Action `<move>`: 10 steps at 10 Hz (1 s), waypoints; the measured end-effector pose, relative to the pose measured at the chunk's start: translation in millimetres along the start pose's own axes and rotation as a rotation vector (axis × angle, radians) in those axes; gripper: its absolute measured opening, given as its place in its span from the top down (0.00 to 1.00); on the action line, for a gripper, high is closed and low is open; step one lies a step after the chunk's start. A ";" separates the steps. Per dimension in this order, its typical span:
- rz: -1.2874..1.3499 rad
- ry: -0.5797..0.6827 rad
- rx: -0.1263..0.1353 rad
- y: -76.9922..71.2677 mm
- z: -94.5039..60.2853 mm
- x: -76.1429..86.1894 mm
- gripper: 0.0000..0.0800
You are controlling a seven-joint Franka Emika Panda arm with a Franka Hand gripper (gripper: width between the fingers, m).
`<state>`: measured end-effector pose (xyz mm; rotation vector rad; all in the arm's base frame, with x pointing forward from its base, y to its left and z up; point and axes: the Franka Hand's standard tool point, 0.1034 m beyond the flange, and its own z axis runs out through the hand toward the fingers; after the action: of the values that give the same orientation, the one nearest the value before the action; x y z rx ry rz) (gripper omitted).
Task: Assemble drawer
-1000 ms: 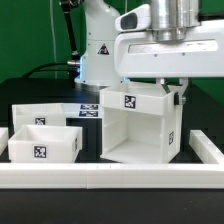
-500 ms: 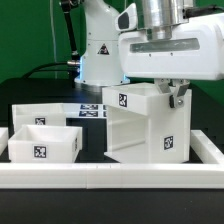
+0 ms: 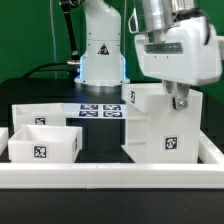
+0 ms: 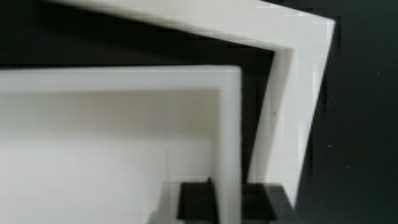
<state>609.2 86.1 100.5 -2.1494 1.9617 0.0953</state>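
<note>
The white drawer housing [image 3: 160,125], a tall box with marker tags, stands on the black table at the exterior view's right, its open side turned away from the camera. My gripper [image 3: 178,99] comes down from above and is shut on the top edge of the housing's wall that faces the camera. In the wrist view the dark fingers [image 4: 199,203] clamp the thin white wall [image 4: 233,150] between them, with my gripper [image 4: 233,204] over it. A small white drawer box [image 3: 42,144] sits at the front left, and a second one [image 3: 45,113] stands just behind it.
The marker board [image 3: 100,110] lies flat behind the parts, by the robot base [image 3: 100,55]. A white rail [image 3: 110,178] borders the table's front edge and another [image 3: 212,150] the right side.
My gripper has carried the housing toward the exterior view's right and turned it, so its open front no longer faces the camera. The two drawer boxes have not moved.
</note>
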 end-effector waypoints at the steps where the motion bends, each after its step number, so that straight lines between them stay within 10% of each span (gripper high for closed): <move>1: 0.025 -0.005 -0.004 -2.7 2.3 -0.1 0.95; 10: 0.008 -0.031 -0.010 -35.4 8.3 -10.1 0.95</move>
<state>644.1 100.4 98.9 -2.1333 1.9571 0.1395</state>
